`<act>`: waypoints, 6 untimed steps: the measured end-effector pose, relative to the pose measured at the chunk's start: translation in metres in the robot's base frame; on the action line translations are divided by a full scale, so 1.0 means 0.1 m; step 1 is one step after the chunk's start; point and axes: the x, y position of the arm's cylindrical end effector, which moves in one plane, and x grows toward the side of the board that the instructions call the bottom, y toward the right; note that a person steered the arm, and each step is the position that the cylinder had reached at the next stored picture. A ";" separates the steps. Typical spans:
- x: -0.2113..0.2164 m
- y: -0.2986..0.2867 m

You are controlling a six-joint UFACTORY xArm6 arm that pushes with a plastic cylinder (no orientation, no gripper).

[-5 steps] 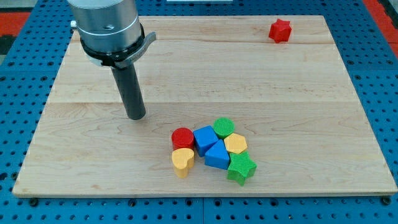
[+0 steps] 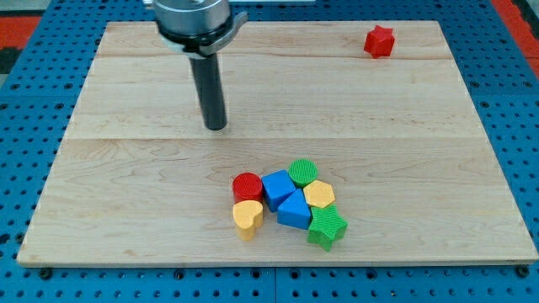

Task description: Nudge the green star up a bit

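We are holding our tip [image 2: 216, 127] well apart from the cluster, at its eleven o'clock; having no jaws, it is grasping nothing. The green star [image 2: 327, 227] is sitting at the cluster's five o'clock, touching the blue block [image 2: 295, 210] and yellow hexagon [image 2: 319, 194], so pushing upward risks shoving both.

Your worktop [image 2: 126, 168] is pale, smooth wood with fine grain running left to right, made of planks whose seams show, under a faint sheen. Around it lies a blue pegboard [image 2: 25, 168], matt, dotted with holes. The rod [image 2: 210, 93] looks like dark matt plastic or rubber; the collar [image 2: 195, 17] above it, at the frame's top, is brushed grey metal. The blocks look like matt plastic. The green star [image 2: 327, 227], green disc [image 2: 302, 172] and red disc [image 2: 248, 185] carry fine ridges on top; the yellow heart [image 2: 247, 215] looks smooth.
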 end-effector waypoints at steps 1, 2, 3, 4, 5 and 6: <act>0.06 0.49; 0.42 1.05; 0.56 1.44; 0.75 1.97; 1.63 2.32; 2.02 2.02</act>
